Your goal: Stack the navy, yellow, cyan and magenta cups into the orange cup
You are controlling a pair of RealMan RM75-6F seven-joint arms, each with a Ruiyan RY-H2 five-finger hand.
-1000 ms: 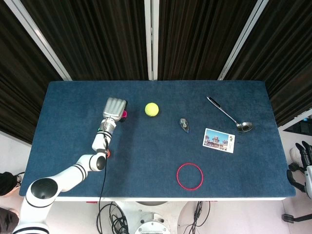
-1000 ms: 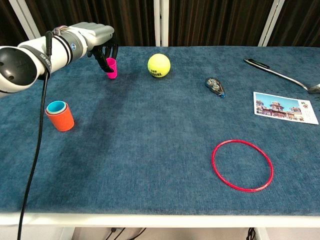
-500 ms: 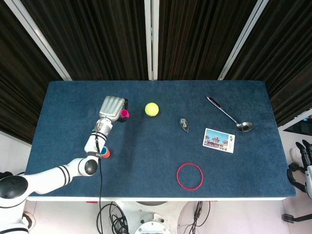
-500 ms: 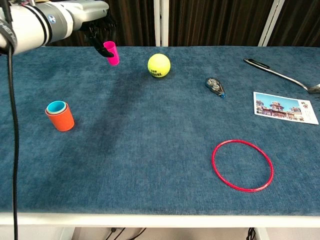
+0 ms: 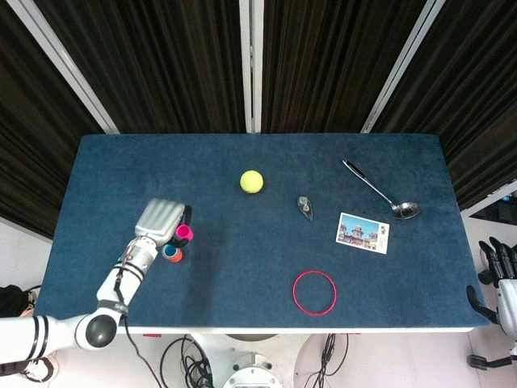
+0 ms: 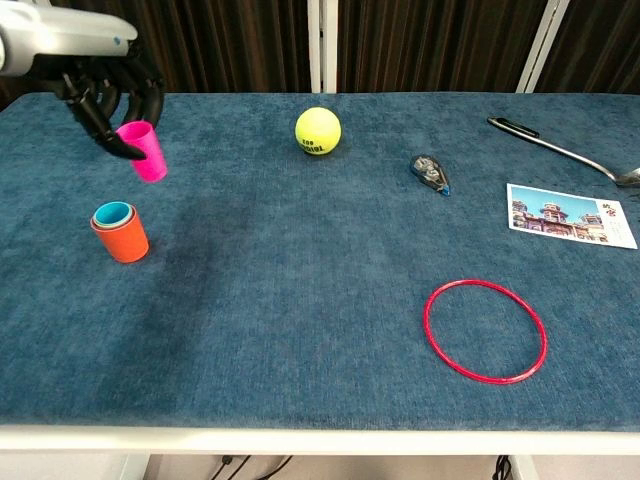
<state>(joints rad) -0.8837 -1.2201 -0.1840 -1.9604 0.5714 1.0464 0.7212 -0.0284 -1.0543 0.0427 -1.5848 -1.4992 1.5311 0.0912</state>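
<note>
My left hand [image 6: 105,95] [image 5: 162,218] holds the magenta cup [image 6: 143,150] [image 5: 184,234] upright in the air, above and slightly right of the orange cup. The orange cup [image 6: 120,231] [image 5: 170,253] stands near the table's left front part, with a cyan cup [image 6: 112,212] nested inside it; any cups below the cyan one are hidden. My right hand [image 5: 501,279] hangs off the table's right edge in the head view; its fingers are too small to read.
A yellow tennis ball [image 6: 317,130] sits at the back centre. To its right lie a small tape dispenser [image 6: 430,172], a metal ladle [image 6: 560,148] and a postcard [image 6: 570,214]. A red ring [image 6: 485,329] lies front right.
My left hand has lifted the magenta cup off the table at the back and carried it toward the front left, to a spot just above the orange cup.
</note>
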